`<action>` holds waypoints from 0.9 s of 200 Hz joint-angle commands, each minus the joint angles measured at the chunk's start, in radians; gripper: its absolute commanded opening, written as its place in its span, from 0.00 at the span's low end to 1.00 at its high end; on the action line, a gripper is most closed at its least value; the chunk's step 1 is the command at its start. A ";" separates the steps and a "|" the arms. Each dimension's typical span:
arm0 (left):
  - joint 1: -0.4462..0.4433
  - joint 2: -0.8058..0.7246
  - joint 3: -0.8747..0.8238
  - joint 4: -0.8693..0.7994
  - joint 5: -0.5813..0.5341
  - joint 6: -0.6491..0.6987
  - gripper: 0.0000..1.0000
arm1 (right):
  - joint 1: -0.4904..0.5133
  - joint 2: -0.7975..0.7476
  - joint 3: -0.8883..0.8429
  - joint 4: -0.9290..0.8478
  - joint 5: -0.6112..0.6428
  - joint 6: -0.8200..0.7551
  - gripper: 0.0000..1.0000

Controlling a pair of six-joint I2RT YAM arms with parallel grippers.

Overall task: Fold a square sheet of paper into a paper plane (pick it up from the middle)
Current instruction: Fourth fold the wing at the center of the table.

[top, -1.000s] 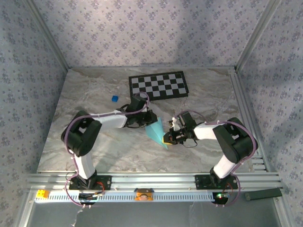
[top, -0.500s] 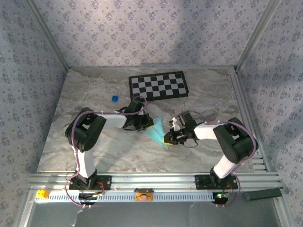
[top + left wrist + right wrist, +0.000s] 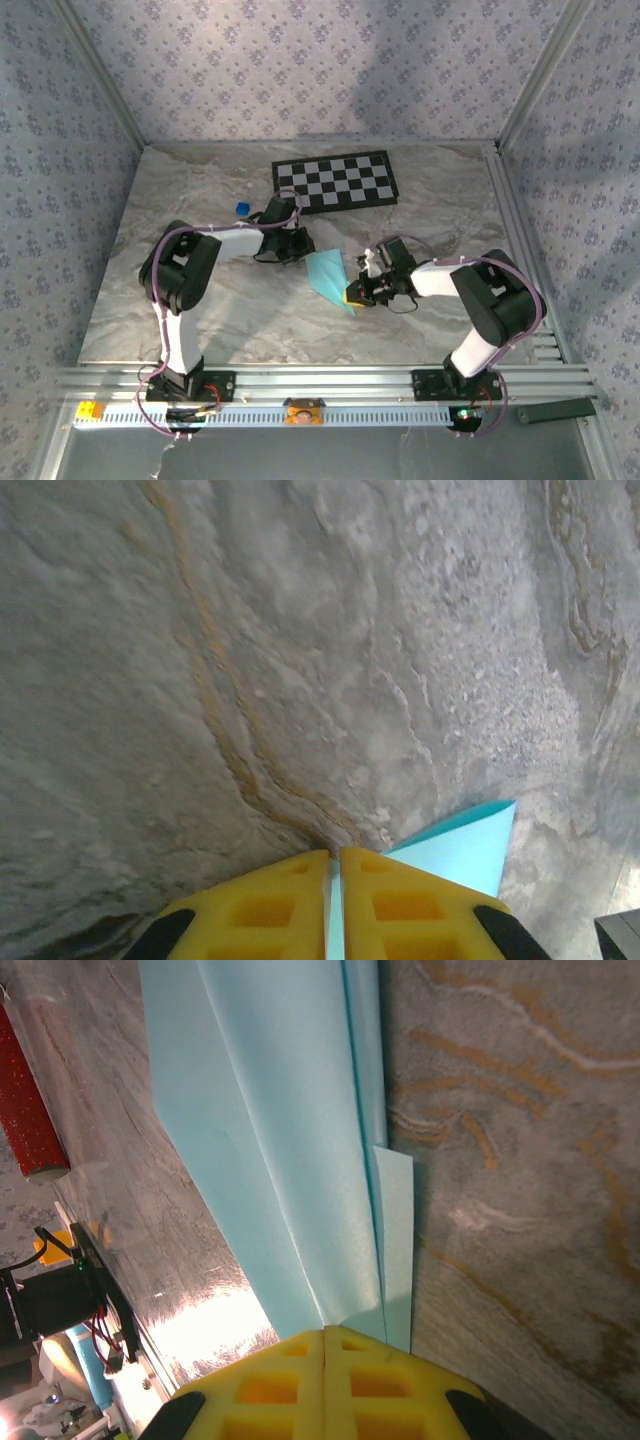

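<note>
Near edge: metal rail (image 3: pixel 300 385) with both arm bases bolted on, both arms bent in toward the middle of the marbled surface (image 3: pixel 240 320).

Right gripper (image 3: pixel 353 293) is the closer one, low on the surface, with its yellow fingers (image 3: pixel 350 1415) pressed flat together. Tips sit right on the near pointed end of the light-blue paper (image 3: pixel 327 274). Can't tell if a layer is caught between them or just pinned under.

Paper lies in the middle of the surface, between the two grippers. It's folded to a slim pointed shape, wide end far, point near. Right wrist view shows stacked layers, a long crease running away from the fingers and a small flap sticking out on the right.

Left gripper (image 3: pixel 296 245) is at the far-left corner of the paper's wide end, also down low. It is not clamped on the paper: in the left wrist view the two yellow fingers (image 3: pixel 295 890) almost touch, with a thin strip of blue in the slit. A blue corner pokes out to their right.

Farther back, left of centre, a small dark-blue cube (image 3: pixel 241 209) sits alone on the surface, just beyond the left arm's wrist and apart from the paper.

Farthest: black-and-white checkerboard (image 3: pixel 335 182) flat near the back wall, apart from cube and paper. Patterned wallpaper (image 3: pixel 320 70) on three sides.
</note>
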 commanded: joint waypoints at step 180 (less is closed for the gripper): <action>-0.148 -0.017 -0.080 0.093 -0.019 -0.040 0.13 | -0.003 -0.031 -0.031 -0.118 0.041 0.008 0.00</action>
